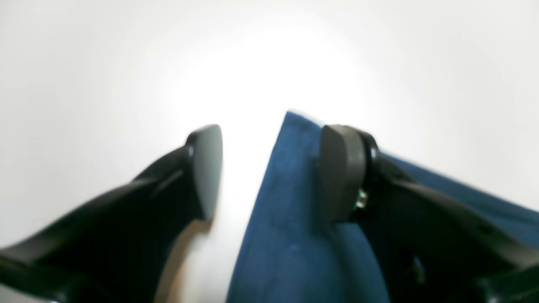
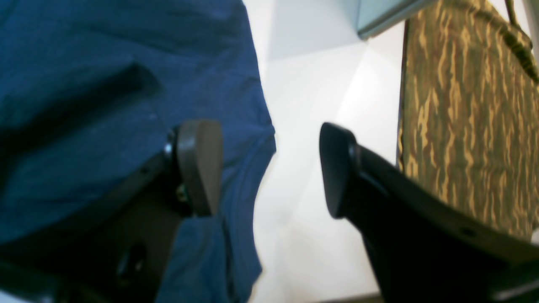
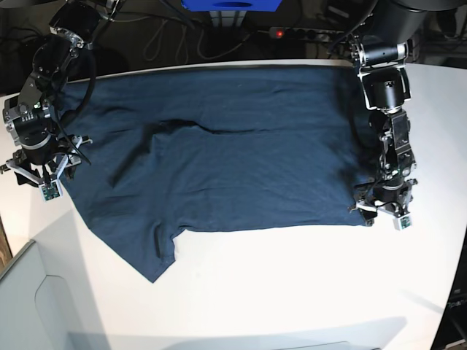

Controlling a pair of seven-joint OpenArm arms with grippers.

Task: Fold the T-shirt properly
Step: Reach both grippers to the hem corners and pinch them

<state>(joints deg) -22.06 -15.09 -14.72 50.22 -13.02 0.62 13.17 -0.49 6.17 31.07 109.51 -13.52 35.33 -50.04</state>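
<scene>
Across the white table [image 3: 292, 292] the navy T-shirt [image 3: 226, 153] lies spread flat, with the left gripper [image 1: 269, 172] and right gripper [image 2: 269, 168] both spread at opposite edges (neither pinching cloth), so grasping likely comes next.

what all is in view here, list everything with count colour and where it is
T-shirt: one, dark navy blue, spread mostly flat across the table, a sleeve pointing toward the near edge
table: one, white, under the shirt
camouflage fabric: one, brown and tan, beyond the table edge in the right wrist view
power strip: one, black with a red light, behind the table
cables: several, dark, behind the table
left tool: one, black, open, at the shirt's edge
right tool: one, black, open, at the opposite shirt edge
</scene>
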